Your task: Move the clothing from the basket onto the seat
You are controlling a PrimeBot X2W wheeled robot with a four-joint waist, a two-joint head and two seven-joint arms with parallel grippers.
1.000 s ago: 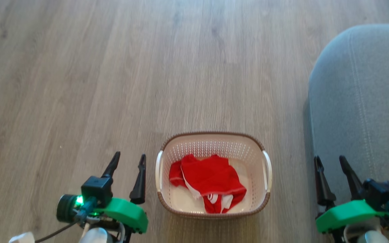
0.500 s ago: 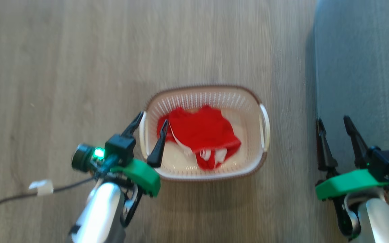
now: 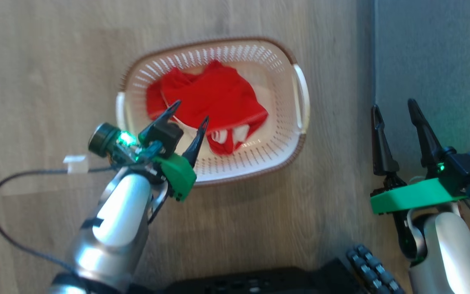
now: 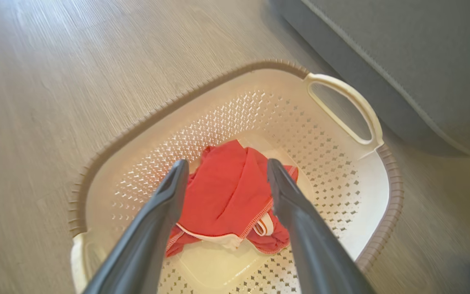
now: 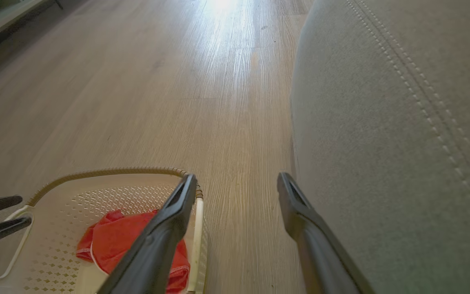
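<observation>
The cream basket stands on the wood floor with the red clothing bunched inside, white trim showing at its near side. My left gripper hangs open over the basket's near left part, its fingers pointing at the cloth without holding it. In the left wrist view the open left gripper frames the clothing inside the basket. My right gripper is open and empty at the edge of the grey seat, right of the basket. The right wrist view has the right gripper between the basket and the seat.
Bare wood floor surrounds the basket. A black cable with a white tag trails left of my left arm. My dark base sits at the bottom edge. The seat's side wall stands close behind the basket's handle.
The head camera has tilted down, shifting the whole picture. My left gripper went from beside the basket's left wall to over its inside, above the clothing. The right gripper stayed open by the seat.
</observation>
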